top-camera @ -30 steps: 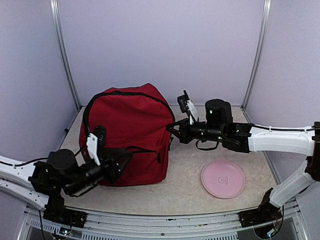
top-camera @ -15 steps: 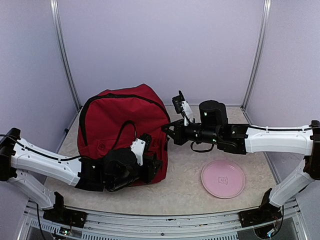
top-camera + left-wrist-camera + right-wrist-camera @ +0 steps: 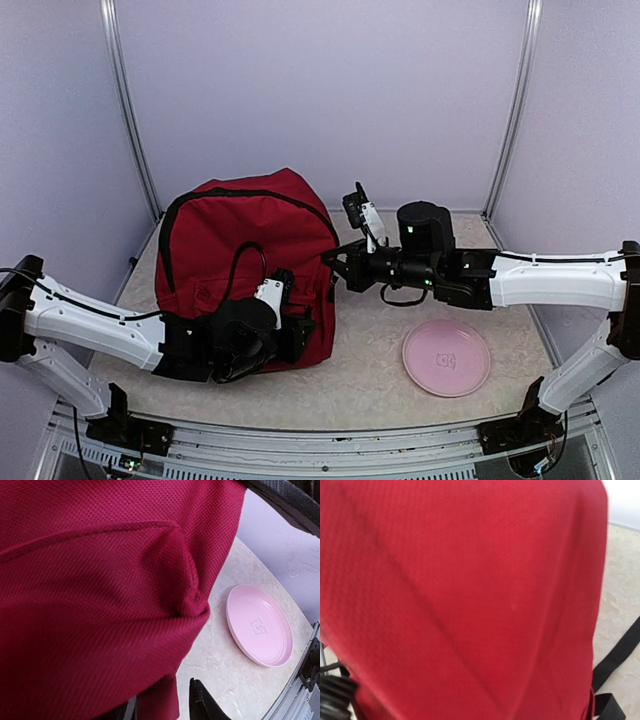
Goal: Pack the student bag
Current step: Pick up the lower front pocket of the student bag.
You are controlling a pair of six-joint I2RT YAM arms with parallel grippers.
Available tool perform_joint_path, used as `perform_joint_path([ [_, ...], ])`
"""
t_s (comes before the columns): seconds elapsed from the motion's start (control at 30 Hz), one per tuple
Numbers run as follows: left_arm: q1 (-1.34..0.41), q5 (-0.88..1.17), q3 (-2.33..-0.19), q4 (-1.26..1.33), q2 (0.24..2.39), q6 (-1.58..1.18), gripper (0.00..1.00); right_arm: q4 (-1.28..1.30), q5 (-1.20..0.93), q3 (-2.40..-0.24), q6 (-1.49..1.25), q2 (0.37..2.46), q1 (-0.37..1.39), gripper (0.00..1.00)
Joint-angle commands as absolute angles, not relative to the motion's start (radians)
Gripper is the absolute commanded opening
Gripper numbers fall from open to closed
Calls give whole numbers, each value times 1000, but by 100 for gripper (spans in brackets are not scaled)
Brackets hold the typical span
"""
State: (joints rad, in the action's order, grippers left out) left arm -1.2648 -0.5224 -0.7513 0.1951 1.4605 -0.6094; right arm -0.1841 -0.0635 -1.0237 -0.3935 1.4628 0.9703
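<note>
Standing upright on its base, the student bag [image 3: 250,250] sits left of centre on the table [image 3: 380,335]. Its long axis is vertical and a broad red face is turned toward the arms' bases. A black zipper [image 3: 230,192] arcs over its crown, above both arms.

The left gripper [image 3: 300,335] is low at the bag's near right corner, with the bag rising behind and above it. From its wrist, a fold of red cloth runs down between the two dark fingers [image 3: 202,705]. I cannot tell whether they are pinching it or merely straddling it.

The right gripper [image 3: 340,268] is against the bag's right flank at about mid-height, with the bag directly to its left. Its wrist view shows mostly red fabric and a black strap [image 3: 620,652], so I cannot tell how its fingers are set.

I judge the right gripper nearer the zipper, since it is already higher.

A pink plate [image 3: 446,357] lies apart to the right.
</note>
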Motion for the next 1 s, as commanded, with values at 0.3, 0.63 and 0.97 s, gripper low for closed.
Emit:
perform_joint_path([
  [0.3, -1235, -480, -767, 236, 1452, -537, 47, -242, -64, -1055, -376, 1430, 1000, 0],
  [0.63, -1239, -564, -813, 187, 1479, -554, 0, -240, -66, -1054, -366, 1416, 1003, 0],
  [0.97, -1260, -588, -707, 101, 1311, -595, 0, -160, 28, -1058, -268, 1359, 961, 0],
])
